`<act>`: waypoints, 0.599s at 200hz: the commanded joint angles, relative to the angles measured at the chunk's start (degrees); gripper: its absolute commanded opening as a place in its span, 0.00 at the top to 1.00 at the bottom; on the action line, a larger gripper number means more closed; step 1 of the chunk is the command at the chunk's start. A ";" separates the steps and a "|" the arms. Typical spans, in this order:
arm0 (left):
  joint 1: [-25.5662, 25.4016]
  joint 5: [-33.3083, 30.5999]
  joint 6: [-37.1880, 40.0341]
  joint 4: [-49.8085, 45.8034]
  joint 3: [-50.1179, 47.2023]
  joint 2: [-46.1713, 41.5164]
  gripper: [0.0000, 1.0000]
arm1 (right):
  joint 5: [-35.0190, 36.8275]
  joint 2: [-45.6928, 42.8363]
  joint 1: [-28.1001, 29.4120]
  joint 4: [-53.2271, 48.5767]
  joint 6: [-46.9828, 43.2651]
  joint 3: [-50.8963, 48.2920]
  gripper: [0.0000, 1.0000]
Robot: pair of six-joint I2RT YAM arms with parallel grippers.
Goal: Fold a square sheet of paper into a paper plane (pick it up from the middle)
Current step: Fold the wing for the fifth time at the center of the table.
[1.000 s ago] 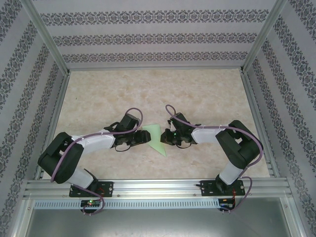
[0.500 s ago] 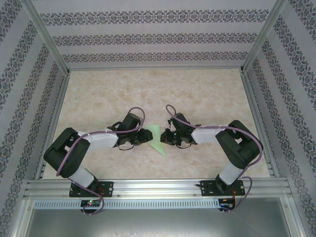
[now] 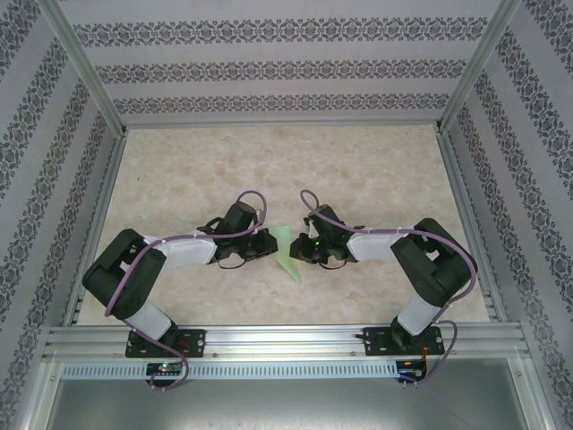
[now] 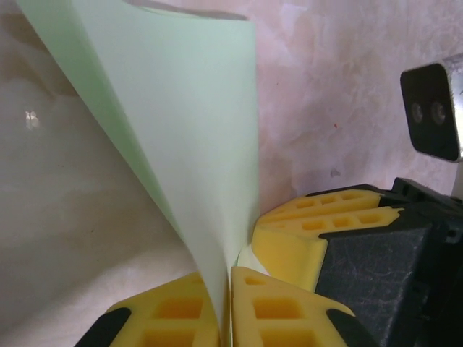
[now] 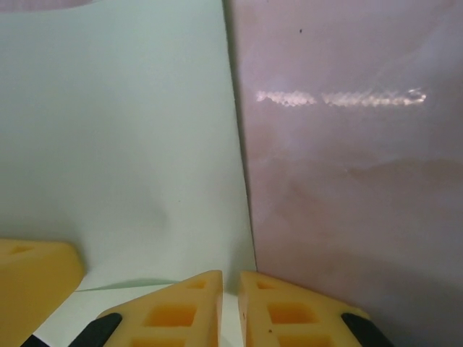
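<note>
Green paper sheet [image 4: 181, 130] is clamped in the left gripper [image 4: 226, 285], probably to lift a flap for folding; can't tell if the right gripper [image 5: 231, 289] holds it.

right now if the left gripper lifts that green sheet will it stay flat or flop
Likely floppy: the sheet bows in a curve above the left gripper pinching it. Probably very light and easily creased, being so thin at its edge.

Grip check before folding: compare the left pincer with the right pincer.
The left pincer is clamped on the paper sheet, which curls upward. The right pincer shows a thin slit at the sheet's edge, grip unclear. The left pincer sits at the sheet's left side, the right pincer at its right. Both have yellow fingers.
</note>
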 commanded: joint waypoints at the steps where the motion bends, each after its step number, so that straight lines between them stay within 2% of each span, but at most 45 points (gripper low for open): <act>1: -0.67 -0.19 -0.29 0.50 1.65 0.58 0.93 | 4.47 -0.83 -0.12 -4.17 -1.65 0.85 0.84; 30: -0.67 -1.16 0.64 -3.11 3.54 1.68 0.98 | 5.73 -3.62 0.14 -5.17 -3.17 0.90 0.82; 62: -0.73 -1.23 1.01 -5.03 4.79 2.23 0.99 | 9.17 -9.71 1.34 -5.89 -5.56 -0.77 0.75; 84: -0.68 -1.23 0.94 -5.71 5.53 2.49 0.99 | 14.96 -13.59 4.80 -7.79 -9.18 -2.34 0.67; 120: -0.68 -0.92 1.10 -6.51 6.19 2.49 0.99 | 25.67 -18.25 12.03 -6.79 -11.95 -5.90 0.67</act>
